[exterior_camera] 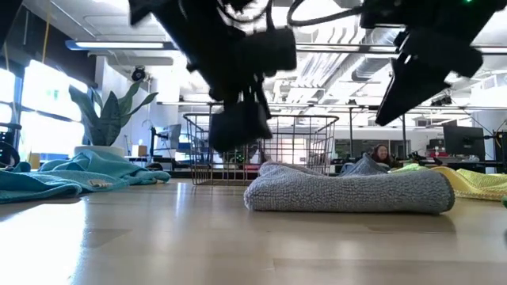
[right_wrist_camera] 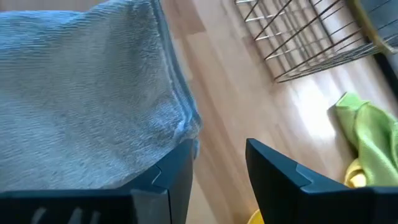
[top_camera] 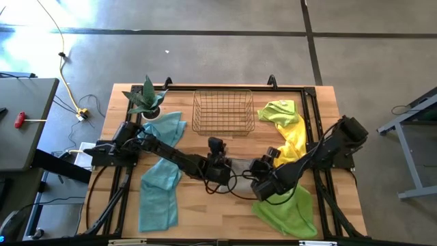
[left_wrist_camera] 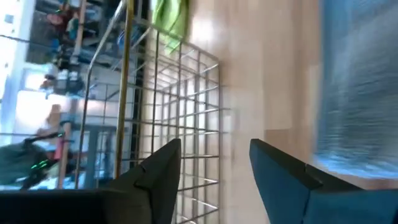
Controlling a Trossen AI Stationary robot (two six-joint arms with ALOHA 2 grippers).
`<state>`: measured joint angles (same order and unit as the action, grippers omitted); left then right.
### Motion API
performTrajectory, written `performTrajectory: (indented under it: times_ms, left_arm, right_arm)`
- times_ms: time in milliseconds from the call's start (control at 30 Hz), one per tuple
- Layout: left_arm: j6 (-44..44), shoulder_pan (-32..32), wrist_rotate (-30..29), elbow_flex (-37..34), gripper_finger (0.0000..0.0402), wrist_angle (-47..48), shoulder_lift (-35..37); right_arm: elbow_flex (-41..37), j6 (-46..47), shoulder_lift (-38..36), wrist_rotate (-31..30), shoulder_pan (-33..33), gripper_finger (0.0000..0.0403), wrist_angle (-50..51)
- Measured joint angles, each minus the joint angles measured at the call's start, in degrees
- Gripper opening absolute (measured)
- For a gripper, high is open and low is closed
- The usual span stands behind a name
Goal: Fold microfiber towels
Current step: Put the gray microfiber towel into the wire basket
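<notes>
A grey microfiber towel lies folded in a thick, flat bundle at the middle of the table. My left gripper hovers just left of it, open, pointing toward the wire basket with nothing between its fingers. My right gripper hangs open above the towel's right end, clear of it in the low view. Teal towels lie crumpled at the left. Lime green and yellow towels lie at the right.
A wire basket stands at the far middle of the table, just beyond the grey towel. A potted plant is at the far left corner. Bare wood shows along the near edge between the teal and green towels.
</notes>
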<state>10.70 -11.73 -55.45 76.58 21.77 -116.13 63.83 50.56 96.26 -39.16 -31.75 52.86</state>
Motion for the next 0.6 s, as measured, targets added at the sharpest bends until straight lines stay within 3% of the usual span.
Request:
performTrajectory:
  times_ms: [100, 200, 333, 467, 600]
  left_arm:
    - [-3.3, -1.5, 7.8, 3.1, 0.0171, 9.8, 1.2]
    - [-10.9, -2.3, 19.4, 4.7, 0.0159, 14.0, 2.8]
    - [-16.5, -2.3, 34.9, 4.1, 0.0144, 7.9, 3.8]
    - [-19.6, -2.4, 38.3, -0.1, 0.0135, -3.4, 3.0]
    - [-23.9, -2.3, 37.8, -5.2, 0.0133, -10.1, 2.9]
  right_arm:
    - [0.0, 0.0, -1.5, 3.3, 0.1, 0.0142, 1.3]
    - [0.0, 0.0, -3.6, 6.3, 1.4, 0.0142, 6.0]
    - [-1.6, 0.0, -8.0, 7.3, 4.2, 0.0142, 10.1]
    - [-9.2, -0.1, -14.7, 7.9, 5.2, 0.0142, 1.9]
    - [-19.8, 0.0, -22.4, 8.9, 5.2, 0.0142, -13.4]
